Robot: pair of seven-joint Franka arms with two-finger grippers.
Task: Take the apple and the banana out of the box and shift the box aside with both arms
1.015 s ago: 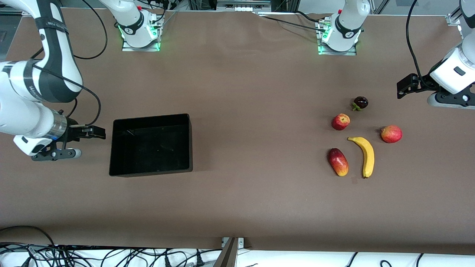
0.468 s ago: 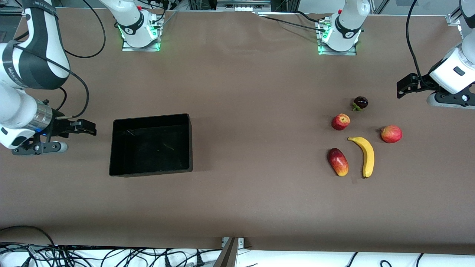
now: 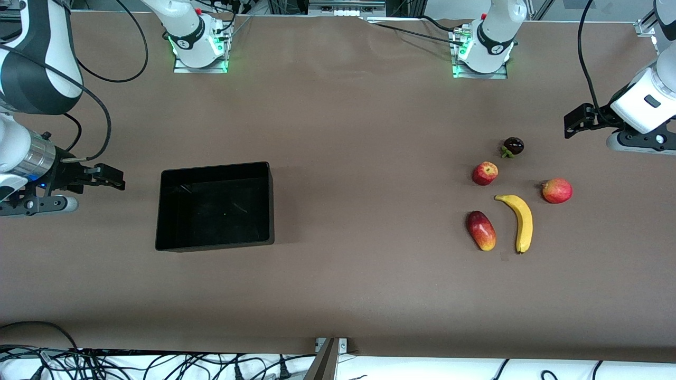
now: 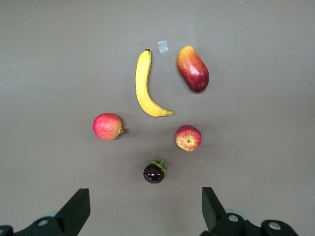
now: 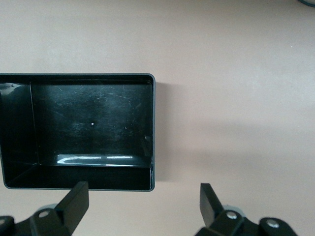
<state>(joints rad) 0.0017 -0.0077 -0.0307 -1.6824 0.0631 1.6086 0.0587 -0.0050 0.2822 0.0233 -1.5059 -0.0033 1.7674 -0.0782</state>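
The black box [image 3: 215,206] is sitting toward the right arm's end of the table [image 3: 338,295], roughly midway between the edge at the robots' bases and the edge nearest the front camera; its interior is holding nothing, and its glossy floor [image 5: 93,125] is reflecting light.

The fruits are lying well apart from the box, toward the left arm's end. The banana [image 3: 520,221] is lying flat, its length running toward the front camera's edge. The apple [image 3: 485,173] is resting near the banana's stem end, farther from the front camera than the banana's body [image 4: 188,137].

Three other fruits are crowding this group. An oblong red-and-yellow mango [image 3: 481,230] is lying just beside the banana, apart from it. A round red-orange fruit [image 3: 556,190] is sitting beside the banana, toward the left arm's table end. A small dark fruit with a green calyx [image 3: 513,146] is sitting near the apple, closer to the bases' edge.

The right gripper [image 3: 108,177] is hanging over bare table beside the box, toward the right arm's table end, its fingers [image 5: 75,201] spread wide and holding nothing. The left gripper [image 3: 573,121] is hanging over bare table near the left arm's table end, its fingers [image 4: 77,207] likewise parted and holding nothing.
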